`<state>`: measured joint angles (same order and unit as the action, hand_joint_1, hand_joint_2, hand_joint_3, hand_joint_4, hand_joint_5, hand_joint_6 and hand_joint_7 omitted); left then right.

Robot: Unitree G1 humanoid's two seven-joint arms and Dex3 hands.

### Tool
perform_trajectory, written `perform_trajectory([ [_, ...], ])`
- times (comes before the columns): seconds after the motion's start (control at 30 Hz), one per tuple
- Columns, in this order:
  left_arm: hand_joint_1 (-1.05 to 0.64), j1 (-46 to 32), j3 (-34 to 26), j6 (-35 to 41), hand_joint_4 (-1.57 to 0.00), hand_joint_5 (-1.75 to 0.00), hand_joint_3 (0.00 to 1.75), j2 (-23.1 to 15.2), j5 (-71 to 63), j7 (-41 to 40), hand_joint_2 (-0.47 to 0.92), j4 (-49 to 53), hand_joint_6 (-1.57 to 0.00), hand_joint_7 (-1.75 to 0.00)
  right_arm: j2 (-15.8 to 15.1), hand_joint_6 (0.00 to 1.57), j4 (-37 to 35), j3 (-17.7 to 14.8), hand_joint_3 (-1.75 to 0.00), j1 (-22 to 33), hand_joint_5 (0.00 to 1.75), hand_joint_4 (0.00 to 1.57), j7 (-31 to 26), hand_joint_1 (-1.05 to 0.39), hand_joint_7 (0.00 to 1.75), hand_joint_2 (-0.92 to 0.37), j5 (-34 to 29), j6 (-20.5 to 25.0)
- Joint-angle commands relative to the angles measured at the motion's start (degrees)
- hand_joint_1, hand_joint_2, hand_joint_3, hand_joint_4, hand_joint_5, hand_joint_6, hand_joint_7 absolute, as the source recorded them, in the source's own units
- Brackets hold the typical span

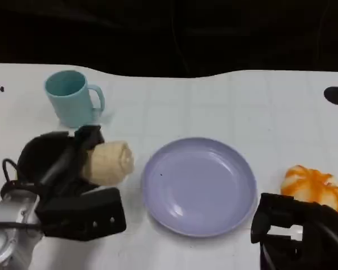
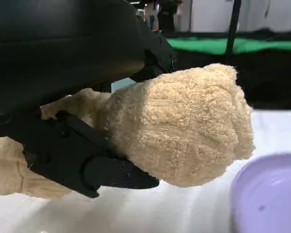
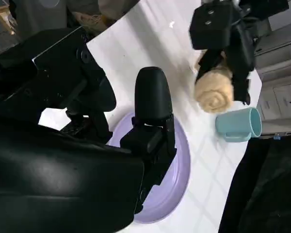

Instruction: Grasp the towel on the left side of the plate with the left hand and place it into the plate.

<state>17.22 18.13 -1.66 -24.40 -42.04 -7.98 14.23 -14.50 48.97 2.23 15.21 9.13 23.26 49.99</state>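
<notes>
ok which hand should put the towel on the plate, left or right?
Left. The left hand already grips the rolled towel, just left of the plate. The right hand sits at the plate's right side by the orange thing, holding nothing.

Head view looking down on the worktop (image 1: pixel 225 101) from above, left wrist view close behind the towel (image 2: pixel 184 126), right wrist view tilted, farther off, all three sharing the plate (image 1: pixel 200 185).
</notes>
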Motion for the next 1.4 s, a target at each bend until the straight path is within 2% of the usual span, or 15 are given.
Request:
perform_trajectory([
  [0.03, -0.24, -0.22, -0.12, 3.06, -0.86, -1.75, 0.93, 0.65, 0.07, 5.53, 0.62, -7.73, -0.61, -1.75, -0.48, 0.68, 0.7, -0.24, -1.44, 0.1, 1.75, 0.81, -0.14, 0.05, 1.6, -0.47, 0.25, 0.41],
  [0.23, -0.26, 1.29, 1.09, 6.2, -0.86, -1.75, 0.9, 4.32, -1.05, 9.52, 0.56, -14.99, -0.6, -1.75, -0.49, 0.68, 0.44, -0.19, -1.44, 0.0, 1.75, 0.82, -0.01, 0.04, 1.6, -0.47, 0.18, 0.19],
  [0.33, -0.27, 3.1, 2.71, 8.14, -0.88, -1.75, 0.97, 7.0, -2.02, 11.59, 0.59, -16.19, -0.64, -1.75, -0.57, 0.68, 0.32, 0.0, -1.44, -0.07, 1.75, 0.81, -0.02, 0.04, 1.6, -0.46, -0.08, 0.0],
  [0.53, -0.25, 5.74, 6.21, 9.97, -0.88, -1.75, 0.95, 11.13, -3.47, 14.26, 0.53, -14.59, -0.65, -1.75, -0.27, 0.69, 0.58, -0.04, -1.44, 0.1, 1.75, 0.81, -0.28, 0.05, 1.6, -0.46, 0.09, 0.25],
  [0.8, -0.24, 8.81, 10.37, 11.73, -0.87, -1.75, 0.81, 14.76, -5.09, 16.65, 0.61, -10.59, -0.64, -1.72, -0.22, 0.69, 0.88, 0.07, -1.45, -0.06, 1.75, 0.81, -0.25, 0.05, 1.59, -0.47, 0.41, 0.57],
  [0.93, -0.25, 9.32, 11.92, 11.48, -0.85, -1.75, 0.85, 16.52, -4.48, 16.81, 0.64, -7.88, -0.68, -1.62, -0.12, 0.69, 1.26, 0.44, -1.44, -0.19, 1.75, 0.81, -0.7, 0.04, 1.59, -0.46, 0.28, 1.06],
  [1.03, -0.26, 8.93, 12.44, 12.18, -0.81, -1.75, 0.81, 17.41, -3.75, 18.54, 0.65, -7.6, -0.7, -1.42, -0.54, 0.69, 1.43, 0.91, -1.45, -0.22, 1.75, 0.82, -0.63, 0.04, 1.59, -0.45, -0.07, 0.92],
  [1.1, -0.28, 8.36, 12.29, 12.84, -0.76, -1.71, 0.63, 17.94, -2.79, 19.94, 0.72, -8.06, -0.77, -0.99, -0.65, 0.69, 1.63, 1.05, -1.45, -0.26, 1.75, 0.82, -0.65, 0.03, 1.59, -0.44, -0.09, 1.08],
  [1.13, -0.29, 8.18, 12.18, 13.13, -0.71, -1.67, 0.43, 18.08, -2.23, 20.73, 0.81, -8.32, -0.81, -0.69, -0.67, 0.69, 1.7, 1.06, -1.45, -0.27, 1.75, 0.82, -0.67, 0.03, 1.59, -0.44, -0.05, 1.16],
  [1.17, -0.3, 8.18, 12.24, 13.76, -0.68, -1.64, 0.32, 17.95, -1.81, 22.13, 0.86, -8.72, -0.83, -0.54, -0.7, 0.69, 1.81, 1.08, -1.45, -0.3, 1.75, 0.82, -0.72, 0.03, 1.59, -0.44, -0.05, 1.27],
  [1.2, -0.35, 8.28, 12.45, 14.44, -0.58, -1.45, 0.26, 17.7, -1.72, 23.5, 0.9, -9.11, -0.74, -0.34, -0.78, 0.69, 1.92, 1.13, -1.46, -0.33, 1.75, 0.82, -0.78, 0.03, 1.59, -0.44, -0.12, 1.36],
  [1.27, -0.4, 8.69, 13.16, 16.08, -0.51, -1.14, 0.24, 17.09, -2.41, 26.41, 0.91, -9.98, -0.65, -0.16, -0.89, 0.69, 1.99, 1.15, -1.46, -0.34, 1.75, 0.82, -0.81, 0.04, 1.59, -0.44, -0.2, 1.39],
  [1.3, -0.48, 8.87, 13.46, 16.85, -0.37, -0.77, 0.25, 16.85, -2.82, 27.67, 0.92, -10.43, -0.47, -0.08, -0.94, 0.69, 1.98, 1.12, -1.46, -0.31, 1.75, 0.81, -0.78, 0.04, 1.59, -0.44, -0.18, 1.33],
  [1.33, -0.52, 8.98, 13.64, 17.37, -0.35, -0.58, 0.25, 16.67, -3.06, 28.53, 0.92, -10.83, -0.4, -0.04, -0.93, 0.69, 1.95, 1.06, -1.45, -0.28, 1.75, 0.81, -0.7, 0.04, 1.59, -0.44, -0.1, 1.23],
  [1.4, -0.61, 8.9, 13.63, 17.81, -0.27, -0.37, 0.25, 16.49, -3.08, 29.08, 0.92, -11.53, -0.25, -0.01, -0.98, 0.69, 1.88, 1.02, -1.46, -0.29, 1.75, 0.82, -0.69, 0.04, 1.59, -0.44, -0.09, 1.19],
])
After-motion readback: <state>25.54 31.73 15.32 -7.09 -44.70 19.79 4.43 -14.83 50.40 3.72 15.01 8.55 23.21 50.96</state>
